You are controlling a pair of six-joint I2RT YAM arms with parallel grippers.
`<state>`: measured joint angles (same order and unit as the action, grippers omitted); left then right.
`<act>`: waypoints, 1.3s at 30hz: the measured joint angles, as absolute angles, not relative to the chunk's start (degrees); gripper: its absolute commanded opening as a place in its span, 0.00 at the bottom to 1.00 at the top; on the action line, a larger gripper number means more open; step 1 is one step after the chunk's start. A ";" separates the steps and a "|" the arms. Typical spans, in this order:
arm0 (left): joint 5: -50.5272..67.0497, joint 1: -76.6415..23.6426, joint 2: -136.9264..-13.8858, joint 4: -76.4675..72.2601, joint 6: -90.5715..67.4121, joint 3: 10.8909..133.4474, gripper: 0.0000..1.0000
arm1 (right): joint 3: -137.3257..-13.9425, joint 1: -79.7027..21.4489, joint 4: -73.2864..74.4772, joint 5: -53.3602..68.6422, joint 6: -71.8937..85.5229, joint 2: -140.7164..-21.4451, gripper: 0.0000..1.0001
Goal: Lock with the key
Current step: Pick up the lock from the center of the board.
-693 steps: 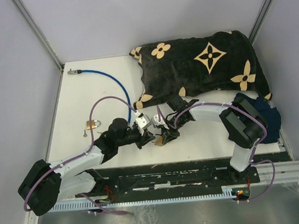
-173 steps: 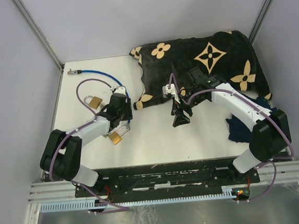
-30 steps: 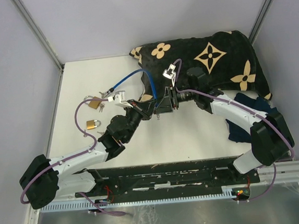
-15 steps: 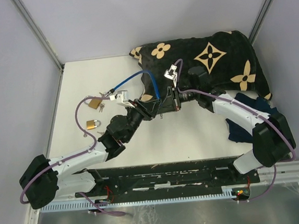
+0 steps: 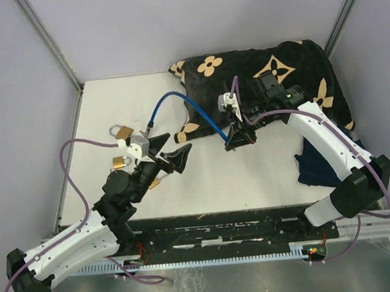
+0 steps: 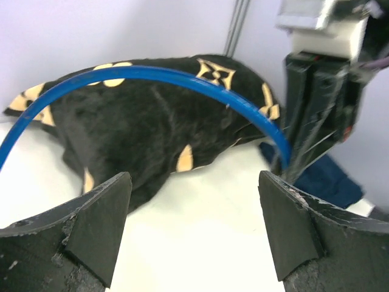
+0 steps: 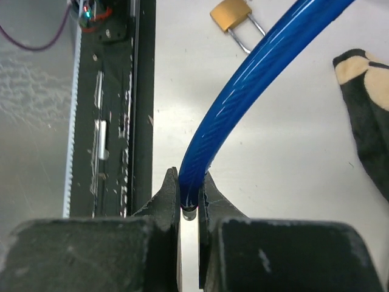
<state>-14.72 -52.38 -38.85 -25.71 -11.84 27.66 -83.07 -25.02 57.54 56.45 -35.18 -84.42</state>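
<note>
One blue cable arcs from right end effector.

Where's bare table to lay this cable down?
Bare table lies between the right gripper holding the blue cable, the navy cloth and the base plate. A second patch is the far-left corner, beyond the padlocks. Crowded: around the open left gripper and beside the patterned cloth.

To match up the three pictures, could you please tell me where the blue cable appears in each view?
Top external: the blue cable arches across the centre into the right gripper.
Left wrist: the blue cable arcs across the top, above the black flowered cloth.
Right wrist: the blue cable runs from bottom centre to upper right.
Shared landmark: that cloth, in all three.
</note>
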 measured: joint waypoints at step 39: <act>-3.49 -49.84 -41.45 -24.84 -61.28 34.54 0.75 | -104.12 -23.90 69.21 41.36 -41.15 -85.52 0.02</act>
<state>-3.49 -49.84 -41.45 -24.84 -61.28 34.54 -104.12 -23.90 69.21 41.36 -41.15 -85.52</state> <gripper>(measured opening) 0.751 0.083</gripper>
